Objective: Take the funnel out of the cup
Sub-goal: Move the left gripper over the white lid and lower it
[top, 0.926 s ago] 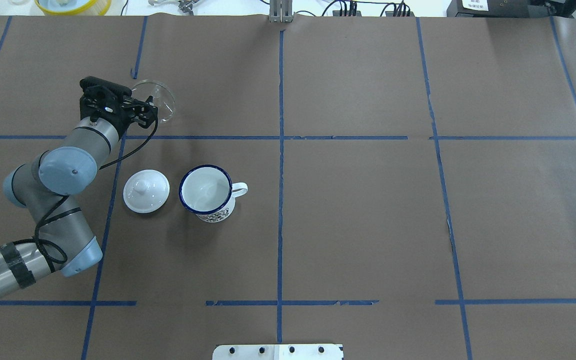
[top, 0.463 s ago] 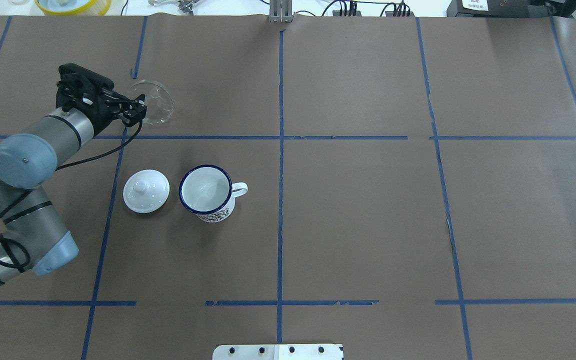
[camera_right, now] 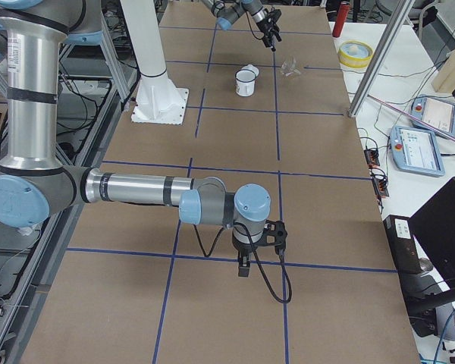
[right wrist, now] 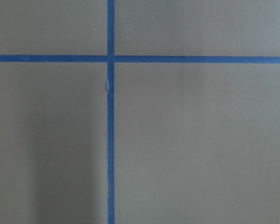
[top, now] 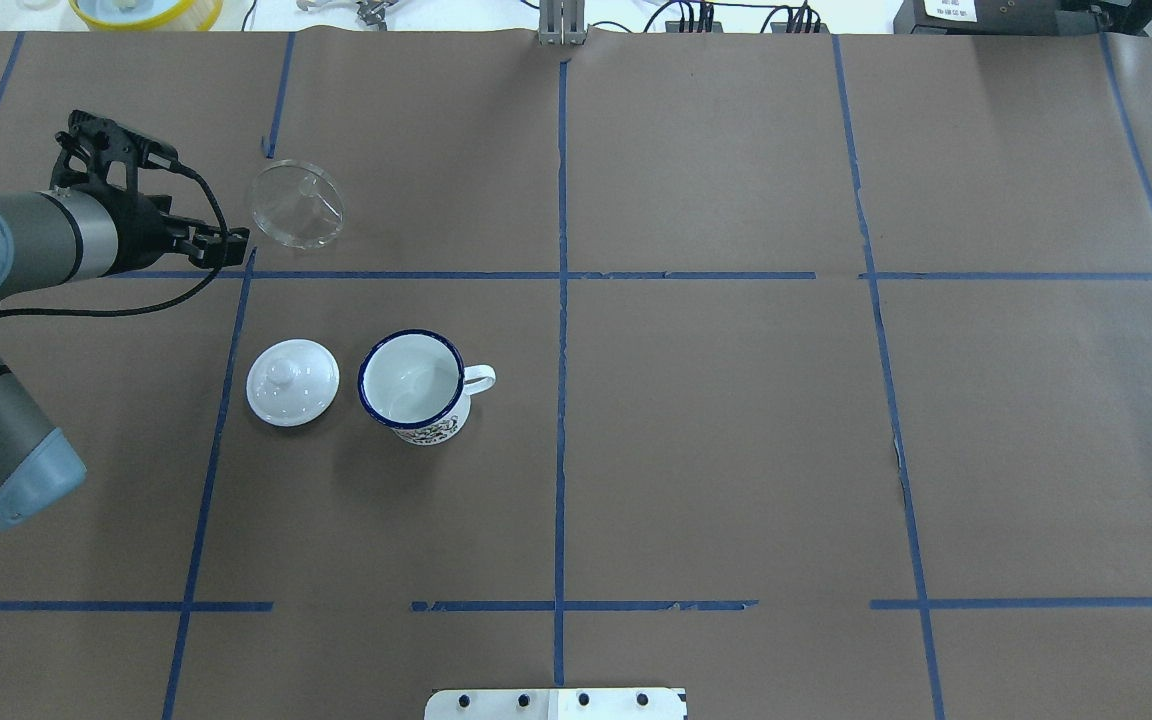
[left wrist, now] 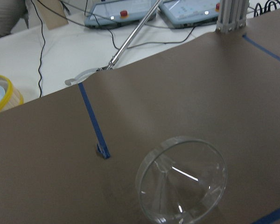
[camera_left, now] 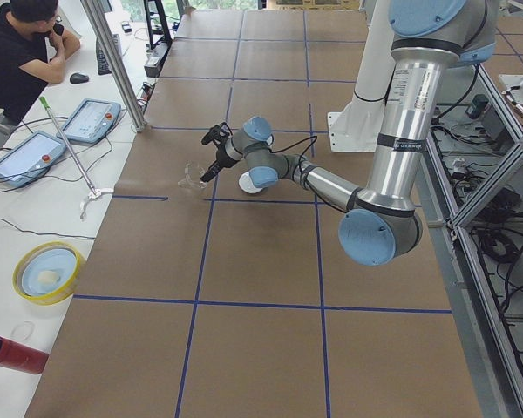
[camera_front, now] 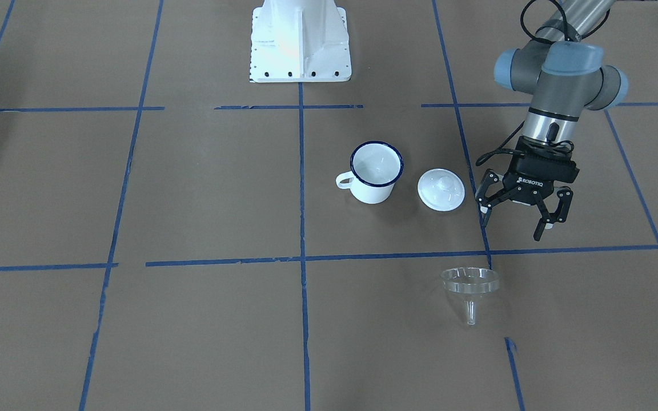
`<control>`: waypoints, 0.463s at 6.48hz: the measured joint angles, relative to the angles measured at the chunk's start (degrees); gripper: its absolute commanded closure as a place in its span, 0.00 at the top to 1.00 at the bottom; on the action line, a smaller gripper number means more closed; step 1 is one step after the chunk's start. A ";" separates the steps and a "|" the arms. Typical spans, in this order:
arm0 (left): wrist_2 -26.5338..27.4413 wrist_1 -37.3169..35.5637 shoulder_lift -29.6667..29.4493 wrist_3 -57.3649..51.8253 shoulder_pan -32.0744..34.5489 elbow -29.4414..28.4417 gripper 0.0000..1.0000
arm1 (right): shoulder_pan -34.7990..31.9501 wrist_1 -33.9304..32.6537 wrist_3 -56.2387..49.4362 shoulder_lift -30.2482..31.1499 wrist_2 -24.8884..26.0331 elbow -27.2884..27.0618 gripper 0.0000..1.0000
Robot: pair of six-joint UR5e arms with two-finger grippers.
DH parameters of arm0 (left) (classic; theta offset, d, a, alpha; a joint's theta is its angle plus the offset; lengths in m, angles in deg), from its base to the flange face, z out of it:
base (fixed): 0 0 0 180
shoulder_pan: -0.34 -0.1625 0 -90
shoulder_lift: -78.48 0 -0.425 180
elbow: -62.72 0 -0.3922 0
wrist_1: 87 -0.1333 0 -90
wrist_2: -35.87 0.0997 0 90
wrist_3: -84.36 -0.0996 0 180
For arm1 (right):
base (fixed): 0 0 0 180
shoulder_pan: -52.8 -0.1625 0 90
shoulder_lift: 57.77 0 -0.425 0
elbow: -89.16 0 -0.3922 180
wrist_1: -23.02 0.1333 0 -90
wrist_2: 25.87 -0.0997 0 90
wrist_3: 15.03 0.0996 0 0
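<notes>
Pulled back leftward off the funnel (top: 296, 205) since half a second ago, above a wide table (camera_front: 192, 188) gridded in blue tape (camera_front: 300, 228): left gripper (camera_front: 512, 222), stamped ROBOTIQ, fingers spread, holding nothing. Fingers spread too on right gripper (camera_right: 258, 250), glimpsed from the side only. Cup (camera_front: 376, 171) upright, lid (camera_front: 441, 190) just beside it, funnel lying well apart beyond a tape line, open room all round.

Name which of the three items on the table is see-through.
The funnel: clear plastic you can see straight through. The cup and the lid are both opaque white.
</notes>
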 measured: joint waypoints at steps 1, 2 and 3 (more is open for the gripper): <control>-5.38 -8.49 -0.78 2.30 0.45 2.46 1.00 | 0.00 0.00 0.00 0.01 0.00 0.00 1.00; -10.56 -14.26 -2.29 5.84 0.45 3.15 1.00 | 0.00 0.00 0.00 0.02 0.00 0.00 1.00; -13.86 -17.99 -4.45 10.26 0.27 2.56 1.00 | 0.00 0.00 0.00 0.05 0.00 0.00 1.00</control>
